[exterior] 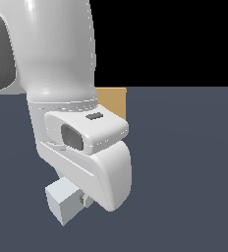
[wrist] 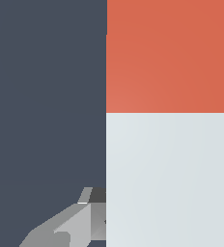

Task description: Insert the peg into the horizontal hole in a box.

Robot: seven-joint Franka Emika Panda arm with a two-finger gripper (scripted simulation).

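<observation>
- One peg (wrist: 166, 144) fills my wrist view, red-orange end beyond the grey-white half.
- My hand (wrist: 133, 226) is clamped on it.
- Box (exterior: 113, 102) peeks out behind the arm.

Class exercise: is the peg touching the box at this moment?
Cannot tell. In the exterior view the arm hides most of the box and the peg; the wrist view shows no box.
</observation>
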